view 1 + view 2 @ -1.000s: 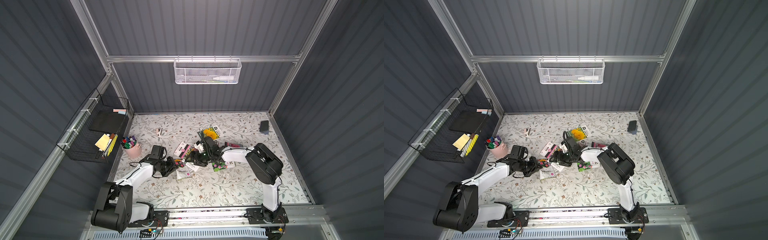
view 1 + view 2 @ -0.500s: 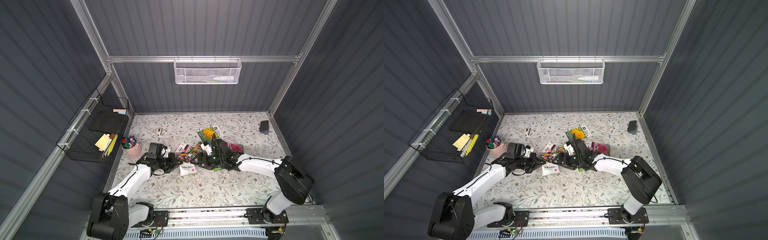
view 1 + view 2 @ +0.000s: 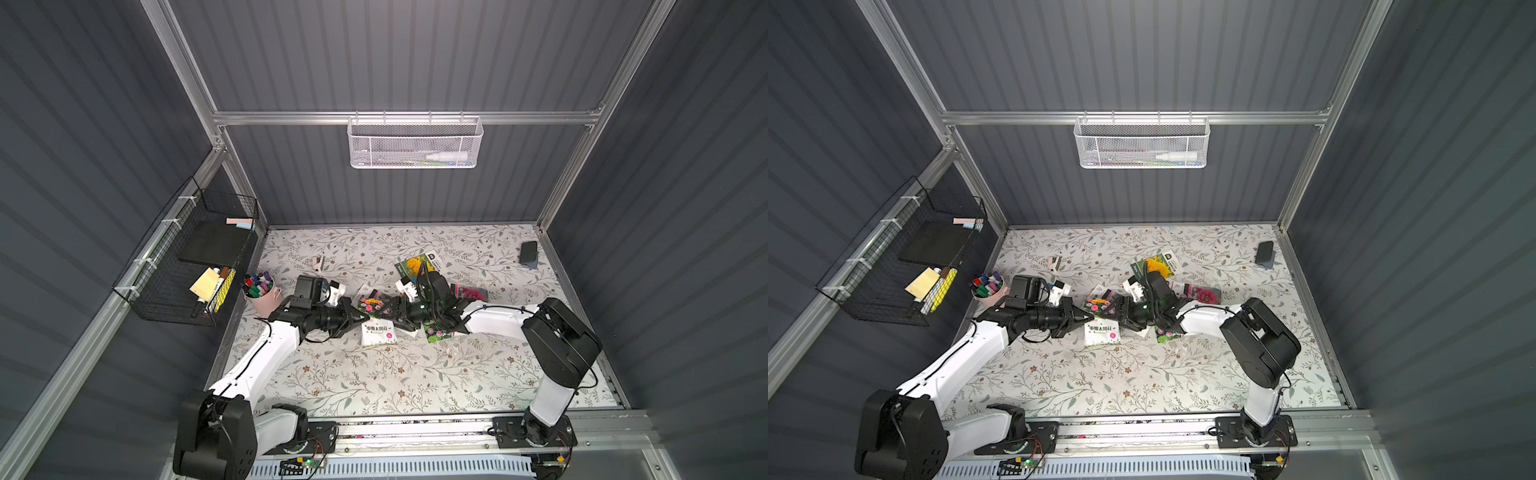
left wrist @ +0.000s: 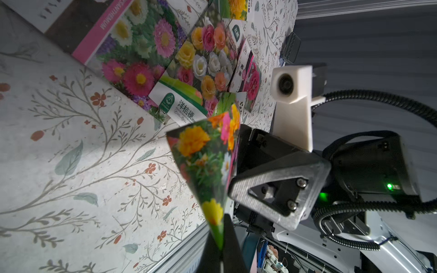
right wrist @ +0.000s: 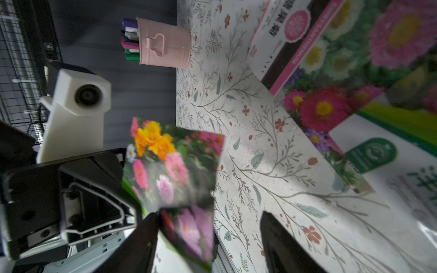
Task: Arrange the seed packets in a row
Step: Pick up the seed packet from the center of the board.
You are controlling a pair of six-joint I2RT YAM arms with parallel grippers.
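Since a second ago the left fingers [image 4: 233, 250] have edged toward the right fingers [image 5: 281, 248], meeting them above the middle of the table [image 3: 374, 386]. One seed packet [image 4: 205, 165], printed with orange and pink blooms, hangs in the air, pinched at one end by the closed left fingers. The right fingers stand apart on either side of its free end, not yet gripping. The other seed packets [image 3: 378, 333] lie overlapped below and toward the back edge. Thin, light, glossy and floppy, the held one likely slips; pinch its free edge, well in.

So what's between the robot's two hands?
A flowery seed packet, pinched in the left fingers, right fingers open beside it; both top views show it.
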